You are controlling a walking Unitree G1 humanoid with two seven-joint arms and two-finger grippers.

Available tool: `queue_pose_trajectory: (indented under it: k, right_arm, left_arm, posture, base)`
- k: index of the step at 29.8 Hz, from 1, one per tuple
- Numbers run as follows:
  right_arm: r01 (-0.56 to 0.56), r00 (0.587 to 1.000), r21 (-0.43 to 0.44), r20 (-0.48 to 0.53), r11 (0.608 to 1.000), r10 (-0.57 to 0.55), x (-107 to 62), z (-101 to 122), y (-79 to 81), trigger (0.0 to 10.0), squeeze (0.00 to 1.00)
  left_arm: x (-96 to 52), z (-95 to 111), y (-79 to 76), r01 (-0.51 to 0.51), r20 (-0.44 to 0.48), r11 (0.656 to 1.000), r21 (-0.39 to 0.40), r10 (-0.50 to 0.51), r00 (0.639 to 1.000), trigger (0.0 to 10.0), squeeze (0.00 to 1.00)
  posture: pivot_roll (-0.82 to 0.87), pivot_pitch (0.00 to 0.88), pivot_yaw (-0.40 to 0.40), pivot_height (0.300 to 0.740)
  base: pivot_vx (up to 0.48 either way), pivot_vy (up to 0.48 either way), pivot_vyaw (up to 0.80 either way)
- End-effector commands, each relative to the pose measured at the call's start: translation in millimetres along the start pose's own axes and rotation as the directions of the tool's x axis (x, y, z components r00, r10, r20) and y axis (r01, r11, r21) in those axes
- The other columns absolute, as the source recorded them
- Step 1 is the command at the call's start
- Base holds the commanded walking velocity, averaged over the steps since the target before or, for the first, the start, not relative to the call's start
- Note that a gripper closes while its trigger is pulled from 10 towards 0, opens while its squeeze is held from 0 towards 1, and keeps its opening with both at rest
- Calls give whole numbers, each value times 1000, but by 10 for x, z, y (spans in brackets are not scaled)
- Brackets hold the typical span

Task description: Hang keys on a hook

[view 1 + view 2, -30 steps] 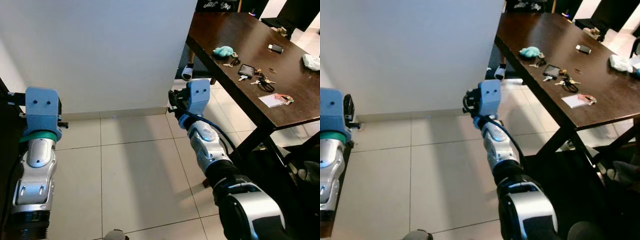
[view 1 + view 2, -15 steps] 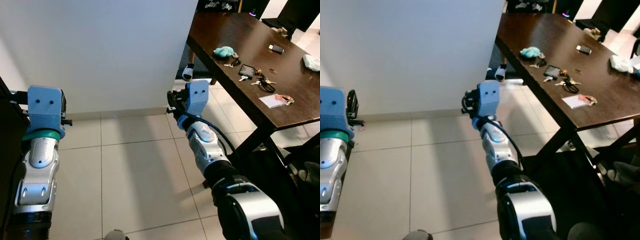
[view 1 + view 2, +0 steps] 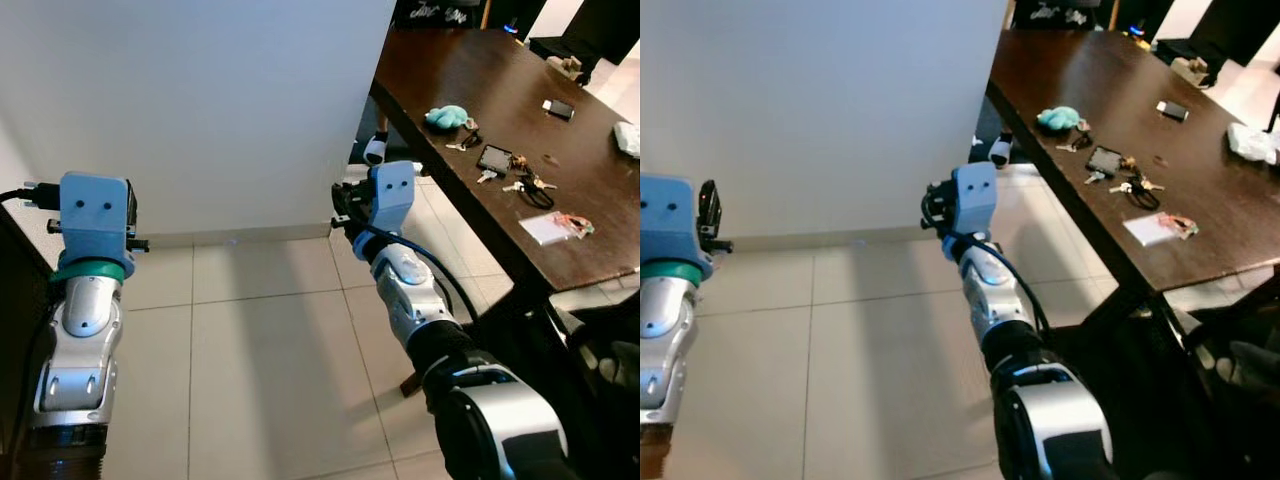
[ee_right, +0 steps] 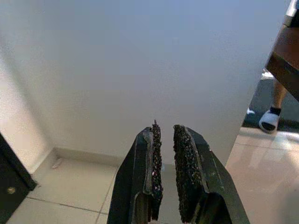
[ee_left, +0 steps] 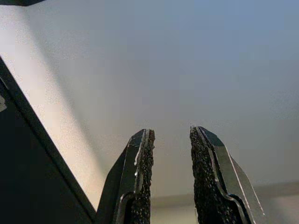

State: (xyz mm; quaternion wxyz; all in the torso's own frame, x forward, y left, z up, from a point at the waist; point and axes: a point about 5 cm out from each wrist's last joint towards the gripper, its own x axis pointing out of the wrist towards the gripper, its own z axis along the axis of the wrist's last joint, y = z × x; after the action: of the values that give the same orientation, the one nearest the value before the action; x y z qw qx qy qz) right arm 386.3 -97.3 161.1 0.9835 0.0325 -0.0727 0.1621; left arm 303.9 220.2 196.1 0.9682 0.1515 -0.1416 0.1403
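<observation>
A dark wooden desk [image 3: 560, 215] is seen at the right of the scene, past the corner of a white wall [image 3: 200, 100]. On the desk, the keys [image 3: 526, 186] are found lying flat as a small bunch with a dark loop, near the desk's front edge. Just beside the keys, toward the wall, a dark phone [image 3: 495, 157] is laid, and farther along the desk in the same direction a teal soft toy [image 3: 447, 117] is seen with another small key bunch [image 3: 462, 141] touching it. A pale card with a red cord [image 3: 556, 226] is placed on the other side of the keys, close to the desk edge. A small black object [image 3: 559, 108] lies well apart from the keys, toward the desk's far side.

The right pincer [image 4: 166, 161] is held over the tiled floor [image 3: 270, 340] beside the desk's near corner, pointed at the wall; its fingers are set narrowly apart and nothing is held. The left pincer [image 5: 170, 175] is raised well away from the desk, also facing the wall, with a somewhat wider gap and nothing gripped.

A person's foot in a white sandal [image 4: 269, 120] is seen beyond the desk's corner.
</observation>
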Motion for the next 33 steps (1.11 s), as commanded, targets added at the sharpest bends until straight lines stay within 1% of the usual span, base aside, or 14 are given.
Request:
queue_pose_trajectory:
  k: [1,21,24,27,30,31,32,33]
  right_arm:
    - [-28,1000,12,5,1000,28,31,4,113,10000,0]
    - [-32,999,14,9,999,32,39,16,119,10000,0]
    - [-31,999,23,7,999,31,43,19,112,10000,0]
    - [-33,999,33,4,999,33,45,16,110,10000,0]
    - [-36,999,46,3,998,36,46,14,113,10000,0]
    - [-39,999,56,4,998,39,47,15,115,10000,0]
    - [-39,999,56,4,998,39,47,15,115,10000,0]
    - [-42,999,62,6,997,42,49,19,117,10000,0]
  left_arm:
    - [-23,-70,66,-19,-24,1000,14,19,1000,10000,0]
    - [-17,-70,40,-11,-19,1000,12,11,1000,10000,0]
    - [-21,-62,14,3,-14,1000,6,-3,1000,10000,0]
    - [-22,-50,-6,11,-15,1000,-21,-11,1000,10000,0]
    - [-24,-21,-39,39,-4,998,-42,-39,999,10000,0]
    - [-30,5,-71,66,7,997,-50,-65,998,10000,0]
    - [-30,5,-71,66,7,997,-50,-65,998,10000,0]
    - [-41,50,-145,121,24,991,-60,-120,993,10000,0]
  posture:
    - [380,0,-28,740]
    - [377,0,-28,740]
    - [379,0,-31,740]
    - [379,0,-32,740]
    - [380,0,-32,740]
    - [380,0,-33,740]
    - [380,0,-33,740]
    - [380,0,-33,740]
  base:
    - [469,0,0]
    - [468,0,0]
    - [428,0,0]
    - [165,0,0]
    - [0,0,-800]
    - [0,0,-800]
    - [0,0,-800]
    - [0,0,-800]
